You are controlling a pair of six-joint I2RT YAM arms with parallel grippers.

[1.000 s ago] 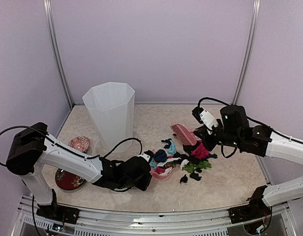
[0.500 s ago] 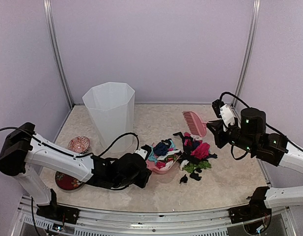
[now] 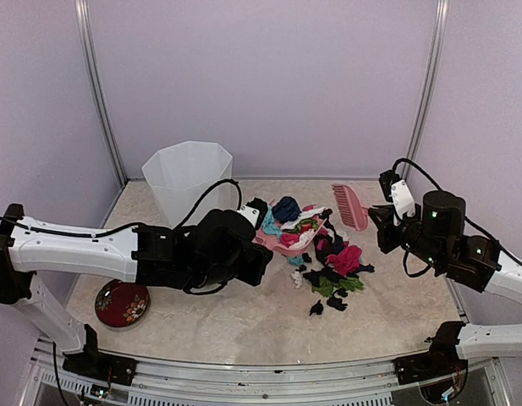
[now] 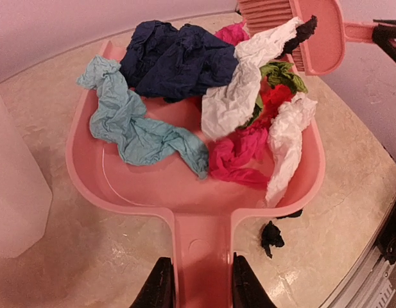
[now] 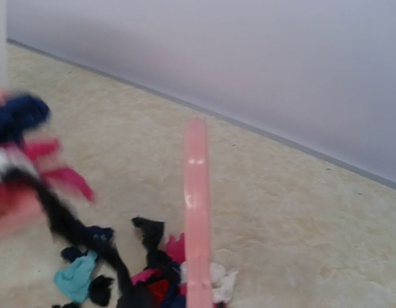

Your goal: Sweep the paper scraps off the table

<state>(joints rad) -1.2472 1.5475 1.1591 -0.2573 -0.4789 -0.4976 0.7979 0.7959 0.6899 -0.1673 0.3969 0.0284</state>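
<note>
Crumpled paper scraps (image 4: 230, 109) fill the far half of a pink dustpan (image 4: 120, 186): a big navy wad at the back, a long teal twist on the left, two white strips, magenta and red bits, a touch of green, and one black strip that hangs over the pan's edge. The left hand (image 4: 198, 282) is clenched on the dustpan's handle, one finger on each side, and holds the pan roughly level above the beige mottled desk (image 3: 396, 313).

More scraps lie on the desk just right of the pan in a loose heap, mostly black, magenta and green. A small white bit sits at the heap's near left edge, and two black bits lie apart toward the near side.

The right hand (image 3: 386, 222) grips the handle of a pink brush (image 3: 352, 205), whose head is raised just beyond the heap. A white bin (image 3: 189, 182) stands at the back left, and a red dish (image 3: 121, 303) lies near the front left.
</note>
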